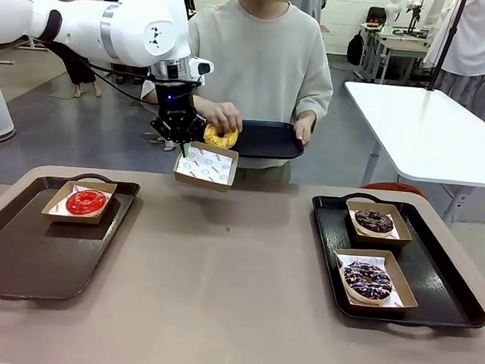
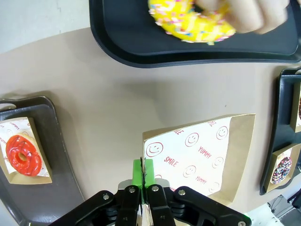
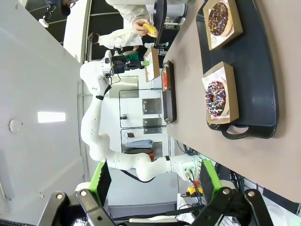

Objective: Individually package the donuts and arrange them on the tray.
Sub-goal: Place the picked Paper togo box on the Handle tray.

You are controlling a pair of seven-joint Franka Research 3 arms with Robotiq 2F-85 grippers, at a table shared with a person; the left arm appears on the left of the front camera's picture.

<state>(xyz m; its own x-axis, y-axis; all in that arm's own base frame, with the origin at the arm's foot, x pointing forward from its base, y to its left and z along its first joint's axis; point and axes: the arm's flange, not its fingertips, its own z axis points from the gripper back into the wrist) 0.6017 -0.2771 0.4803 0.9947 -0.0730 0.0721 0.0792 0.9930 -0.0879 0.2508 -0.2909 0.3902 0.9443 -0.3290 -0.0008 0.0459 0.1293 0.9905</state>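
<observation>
Here the left claw (image 1: 183, 148) is pinched tight on one edge of a paper-lined cardboard box (image 1: 206, 165), holding it tilted in the air above the far middle of the surface (image 1: 219, 272); in the left wrist view the green pads (image 2: 137, 172) grip the box rim at 6 o'clock, the printed liner spreading toward 3 o'clock. Just beyond the box, at 3 o'clock from the claw in the front view, the person's hand (image 1: 220, 115) holds the yellow sprinkled donut (image 1: 221, 136) over the near end of a black tray (image 1: 266, 139) that the person's other hand (image 1: 304, 128) grips — the donut hangs just above the box, not yet in it. The right claw (image 3: 153, 176) stands wide with nothing between its pads, seen in its own wrist view at 6 o'clock. Farther out, at 8 o'clock from the left claw in the front view, the red donut (image 1: 86, 202) sits in a box on the left dark tray (image 1: 21, 250). At 4 o'clock, on the right dark tray (image 1: 435, 279), the chocolate donut (image 1: 374, 221) sits boxed at the far end and the drizzled donut (image 1: 367, 281) boxed nearer — the two boxes close together.
</observation>
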